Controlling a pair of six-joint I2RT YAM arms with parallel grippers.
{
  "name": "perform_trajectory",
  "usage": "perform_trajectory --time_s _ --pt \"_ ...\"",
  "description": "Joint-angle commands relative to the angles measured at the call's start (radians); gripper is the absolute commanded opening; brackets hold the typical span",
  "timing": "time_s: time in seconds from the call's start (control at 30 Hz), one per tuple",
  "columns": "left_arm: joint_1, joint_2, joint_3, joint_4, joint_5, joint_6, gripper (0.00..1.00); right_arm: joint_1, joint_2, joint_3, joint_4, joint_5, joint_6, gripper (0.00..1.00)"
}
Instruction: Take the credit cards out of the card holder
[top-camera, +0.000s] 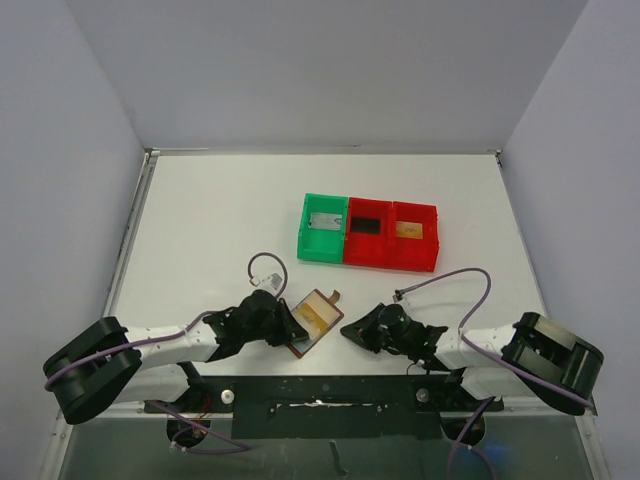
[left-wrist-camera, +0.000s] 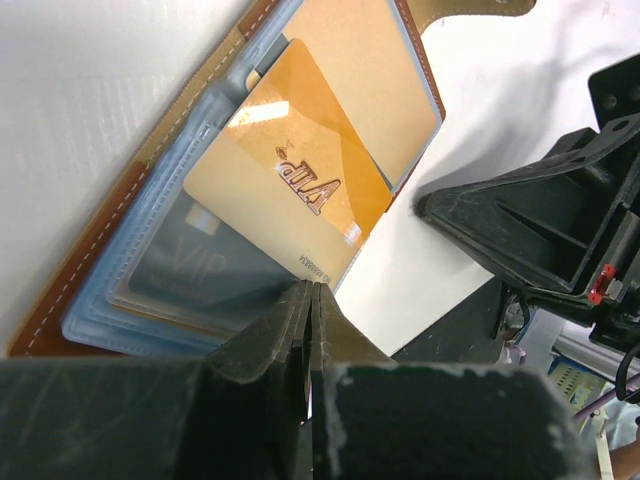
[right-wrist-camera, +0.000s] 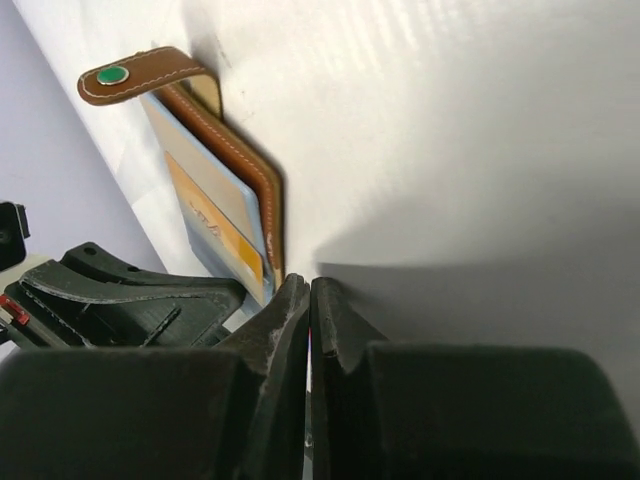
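The card holder (top-camera: 316, 318) lies open on the counter (top-camera: 220, 220) between the arms, with a golden-orange card (left-wrist-camera: 290, 190) partway out of its pocket. The left tool (left-wrist-camera: 310, 300) is pressed together at the holder's near edge; whether it nips the lining is unclear. The right tool (right-wrist-camera: 308, 290), also pressed together and empty, sits just beside the holder. It should spread, pinch the card's free corner and draw it straight along the pocket.
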Motion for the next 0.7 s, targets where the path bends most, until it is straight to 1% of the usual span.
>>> perform_trajectory --time_s 0.0,0.07,0.13,0.17,0.23,0.27,0.33,0.43,0.53,0.57,0.6,0.67 --pt "-0.007 -0.009 -0.045 -0.123 -0.039 0.026 0.0 -0.002 -0.09 -0.018 -0.091 0.078 -0.022 0.02" --pt "-0.007 -0.014 -0.05 -0.115 -0.034 0.029 0.0 -0.003 -0.103 0.017 -0.104 0.072 -0.071 0.12" --pt "-0.007 -0.015 -0.049 -0.111 -0.031 0.032 0.0 -0.003 -0.103 0.076 -0.122 0.066 -0.162 0.21" --pt "-0.007 -0.015 -0.049 -0.11 -0.029 0.034 0.0 0.001 -0.1 0.119 -0.157 0.067 -0.203 0.25" --pt "-0.007 -0.016 -0.044 -0.117 -0.028 0.041 0.0 0.007 -0.09 0.212 -0.285 0.084 -0.303 0.33" --pt "-0.007 -0.018 -0.04 -0.126 -0.029 0.044 0.0 0.01 -0.086 0.257 -0.348 0.105 -0.342 0.39" --pt "-0.007 -0.038 -0.034 -0.144 -0.032 0.046 0.0 0.011 -0.076 0.326 -0.401 0.113 -0.443 0.5" --pt "-0.007 -0.093 -0.01 -0.177 -0.044 0.052 0.01 -0.008 -0.04 0.396 -0.474 0.084 -0.521 0.53" --pt "0.0 -0.165 0.047 -0.275 -0.07 0.089 0.14 -0.011 -0.001 0.434 -0.512 0.04 -0.519 0.55" --pt "0.007 -0.189 0.07 -0.31 -0.08 0.107 0.22 -0.005 0.005 0.429 -0.506 0.024 -0.506 0.55" --pt "0.02 -0.212 0.091 -0.338 -0.089 0.132 0.29 -0.002 0.005 0.419 -0.489 0.01 -0.491 0.55" --pt "0.083 -0.241 0.129 -0.372 -0.076 0.191 0.37 0.004 0.0 0.396 -0.448 -0.012 -0.461 0.56"
